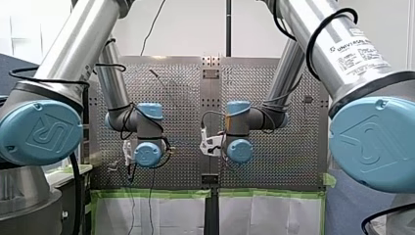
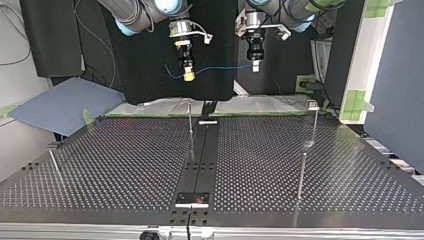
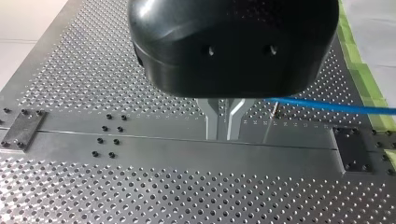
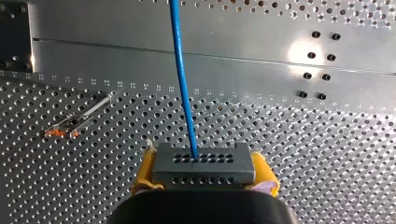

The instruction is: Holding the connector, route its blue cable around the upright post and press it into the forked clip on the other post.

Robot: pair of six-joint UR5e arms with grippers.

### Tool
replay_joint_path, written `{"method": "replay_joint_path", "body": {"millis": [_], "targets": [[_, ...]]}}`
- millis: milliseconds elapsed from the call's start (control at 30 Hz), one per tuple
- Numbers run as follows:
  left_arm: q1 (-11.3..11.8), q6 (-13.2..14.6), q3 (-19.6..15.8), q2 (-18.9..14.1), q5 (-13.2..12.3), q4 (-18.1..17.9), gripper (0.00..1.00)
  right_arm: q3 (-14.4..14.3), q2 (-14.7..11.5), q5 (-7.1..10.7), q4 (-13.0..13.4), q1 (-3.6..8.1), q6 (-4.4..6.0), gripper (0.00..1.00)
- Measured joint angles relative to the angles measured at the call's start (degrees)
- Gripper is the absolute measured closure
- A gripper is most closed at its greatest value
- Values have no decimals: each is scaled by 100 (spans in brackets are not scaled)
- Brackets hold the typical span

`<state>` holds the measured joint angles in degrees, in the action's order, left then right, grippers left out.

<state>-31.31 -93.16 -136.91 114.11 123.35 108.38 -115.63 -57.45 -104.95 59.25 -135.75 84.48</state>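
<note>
Perforated table [image 4: 327,140]; only right wrist view shows my right pincer [image 4: 203,176] clamped on the connector [image 4: 203,164].

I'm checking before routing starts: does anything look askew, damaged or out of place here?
Nothing stands out. The connector sits square in my right end effector, the blue cable runs out unkinked, and the middle post stands upright.
</note>
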Motion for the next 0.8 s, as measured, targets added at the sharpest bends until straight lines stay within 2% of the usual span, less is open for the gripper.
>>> {"method": "replay_joint_path", "body": {"millis": [433,500,667,800], "targets": [[26,27,-10,26,-7,-20,87,16,14,-17,-17,-16,-16,100],[97,92,-19,88,-13,-42,87,62,60,-63,-63,-61,-44,100],[267,172,-24,157,-17,-59,87,279,279,-280,-281,-264,-75,100],[302,182,-26,165,-17,-61,87,475,475,-476,-476,-335,-78,100]]}}
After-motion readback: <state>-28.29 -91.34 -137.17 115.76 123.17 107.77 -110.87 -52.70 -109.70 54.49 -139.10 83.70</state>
